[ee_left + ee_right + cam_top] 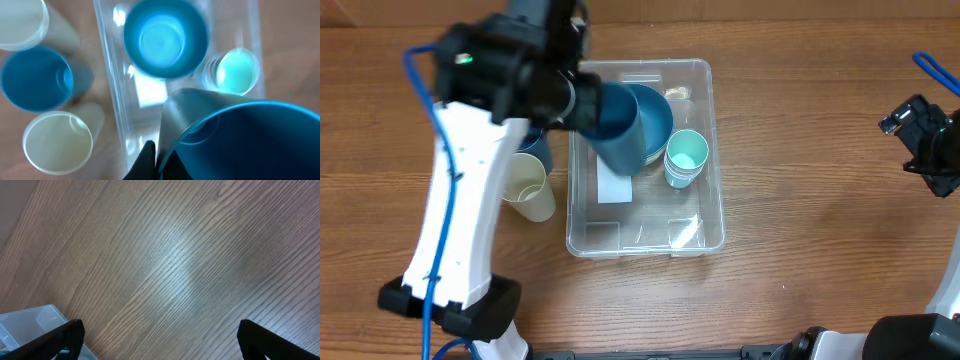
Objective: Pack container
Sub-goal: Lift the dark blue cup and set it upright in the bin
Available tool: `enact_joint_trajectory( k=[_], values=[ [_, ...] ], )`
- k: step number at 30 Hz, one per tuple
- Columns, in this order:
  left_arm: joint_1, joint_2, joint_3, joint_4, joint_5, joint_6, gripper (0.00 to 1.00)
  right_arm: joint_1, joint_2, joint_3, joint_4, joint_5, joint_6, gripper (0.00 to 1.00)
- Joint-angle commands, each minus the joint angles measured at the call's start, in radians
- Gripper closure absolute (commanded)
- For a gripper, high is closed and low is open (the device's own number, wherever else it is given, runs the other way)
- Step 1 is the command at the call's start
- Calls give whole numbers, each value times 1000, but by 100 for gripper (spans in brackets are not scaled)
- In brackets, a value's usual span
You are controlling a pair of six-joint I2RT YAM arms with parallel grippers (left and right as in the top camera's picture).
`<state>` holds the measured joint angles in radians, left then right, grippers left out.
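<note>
Overhead, a cream cup (pixel 527 187) stood just left of the container (pixel 650 247) at mid-table. The left gripper (pixel 582 100) was pinched tight on a blue cup (pixel 617 135) above it. Far right, the right gripper (pixel 160 330) hung spread wide, empty.

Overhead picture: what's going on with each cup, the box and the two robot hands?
container: open, partly packed.
held blue cup: tilted, gripped above the container.
blue bowl: upright inside the container.
mint cup: upright inside the container.
cream cup: outside the container, on the table.
left gripper: shut on the held blue cup.
right gripper: open, empty.
</note>
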<state>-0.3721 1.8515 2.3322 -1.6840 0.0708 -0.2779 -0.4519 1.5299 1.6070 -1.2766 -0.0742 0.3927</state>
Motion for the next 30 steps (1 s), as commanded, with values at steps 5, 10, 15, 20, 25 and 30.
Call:
enact_joint_trajectory(
  k=[5,10,15,20,25,30],
  values=[
    [-88,-24,-286,126,-108,1,96,-3,-5,10,4,1,4,0],
    [-95,-24,-455,261,-130,6,96,-3,-5,10,3,1,4,0],
    [-95,-24,-585,407,-134,12,96,-3,-5,10,3,1,4,0],
    [-95,-24,-644,460,-134,21,95,-3,-5,10,3,1,4,0],
    [-102,-36,-629,461,-134,44,78,-3,-5,10,3,1,4,0],
    [-108,-103,-606,454,-133,45,66,-3,-5,10,4,1,4,0]
  ],
)
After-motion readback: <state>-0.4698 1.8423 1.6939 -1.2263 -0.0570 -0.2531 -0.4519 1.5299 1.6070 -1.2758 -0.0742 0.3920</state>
